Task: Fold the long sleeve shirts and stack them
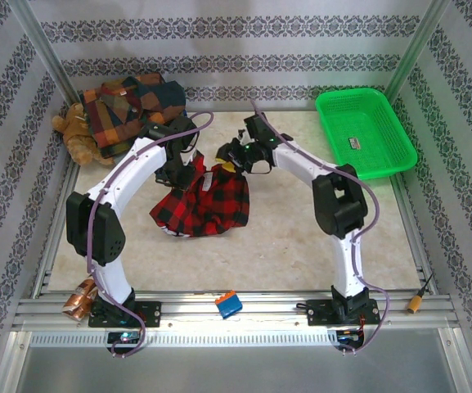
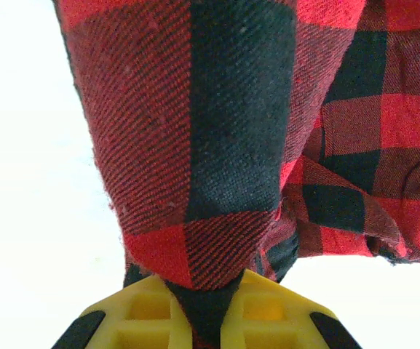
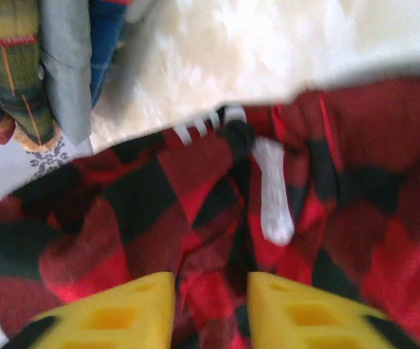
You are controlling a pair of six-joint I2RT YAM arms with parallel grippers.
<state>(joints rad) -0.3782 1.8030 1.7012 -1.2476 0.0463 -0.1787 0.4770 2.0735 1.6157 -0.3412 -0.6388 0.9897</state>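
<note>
A: So, where is the red-and-black shirt [image 1: 207,205] sitting right now?
B: It is hanging crumpled over the middle of the bench [image 1: 317,246], with its upper edge being held up by the left arm alone. I cannot tell whether its lower edge is touching the surface.
A: And what are the jaws doing?
B: The left jaws are pinching almost closed on a narrow fold of the check cloth. The right jaws are standing a little wider, with a thick bunch of the same shirt lying beyond them near the white lettering [image 3: 274,193], so I am judging that they are not gripping yet.
A: How far along is the job looking?
B: Partly done, I am thinking. A folded pile [image 1: 133,102] of patchwork plaid shirts is lying in the far left corner, beside the teddy bear [image 1: 74,131]. The red one is showing no fold yet, so spreading, folding and stacking it on that pile are all remaining
</note>
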